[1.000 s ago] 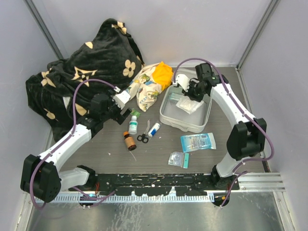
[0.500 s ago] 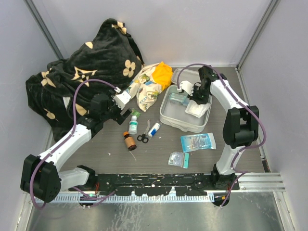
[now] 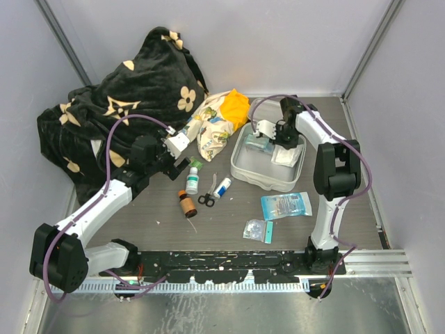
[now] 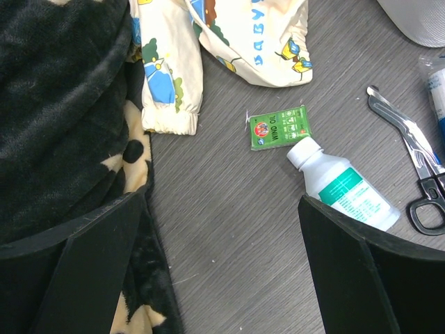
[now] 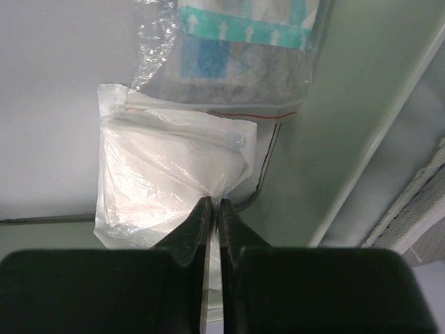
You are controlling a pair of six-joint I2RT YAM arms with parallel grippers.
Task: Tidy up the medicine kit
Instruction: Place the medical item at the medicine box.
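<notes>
Blanket (image 3: 118, 111) heaped far left. Left gripper (image 4: 222, 209) spread wide, empty, above table (image 3: 222, 226) by blanket edge; bottle (image 4: 345, 193) lying just right. Kit (image 3: 264, 181) open, right of centre. Right gripper (image 5: 212, 209) inside kit, jaws pinched on pouch (image 5: 163, 181) corner; zip bag (image 5: 243, 42) touching pouch

Your right arm (image 3: 330, 167) swings its elbow in toward the medicine kit (image 3: 264, 182). The right gripper (image 3: 281, 144) stays inside the tray. A teal-striped bag (image 3: 254, 143) now lies inside, at far left. The white pouch (image 3: 287, 157) has shifted right, pinched at the fingertips.
</notes>
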